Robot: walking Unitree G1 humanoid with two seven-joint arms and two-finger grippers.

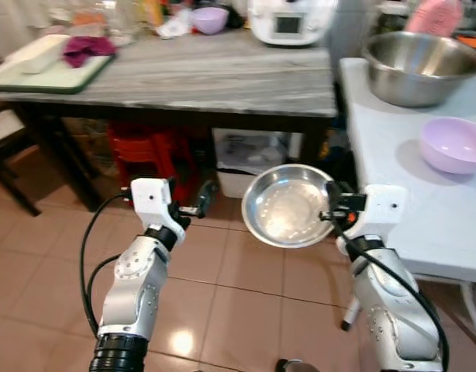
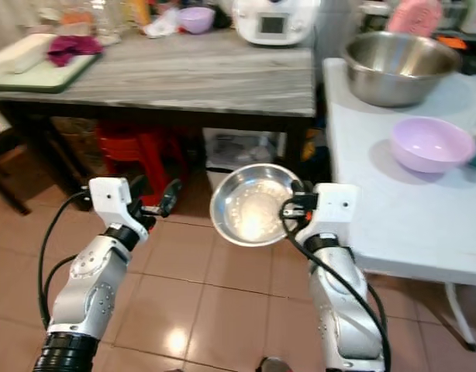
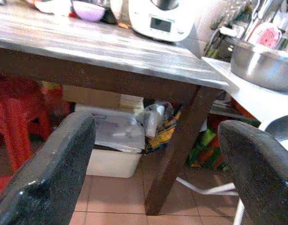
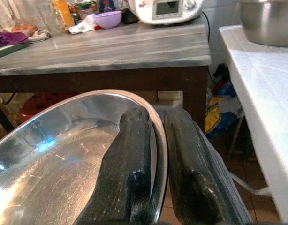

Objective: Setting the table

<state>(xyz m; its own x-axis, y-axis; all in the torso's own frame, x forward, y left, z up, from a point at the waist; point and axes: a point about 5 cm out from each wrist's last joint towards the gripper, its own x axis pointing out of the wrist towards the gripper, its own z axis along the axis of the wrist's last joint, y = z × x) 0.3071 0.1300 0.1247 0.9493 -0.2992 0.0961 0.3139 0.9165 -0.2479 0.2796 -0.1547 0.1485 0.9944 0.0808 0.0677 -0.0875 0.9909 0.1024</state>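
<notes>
Left eye view: right pincer (image 1: 332, 208) clamped on the rim of a steel plate (image 1: 288, 205), carried tilted in the air over the tiled floor (image 1: 222, 271). White counter (image 1: 393, 194) just to the right of the plate, with a purple bowl (image 1: 455, 144) and a large steel bowl (image 1: 421, 67) on it; grey counter (image 1: 215, 74) ahead, farther off. Likely nearest landing place: the white counter, on the right arm's own side.

Right eye view: same layout, left pincer (image 2: 167, 198) raised on the far side, away from the white counter.

Left wrist view: fingers (image 3: 52, 173) spread wide, holding nothing.

Right wrist view: fingers (image 4: 127, 164) pinched together across the plate's edge, one inside, one outside.
</notes>
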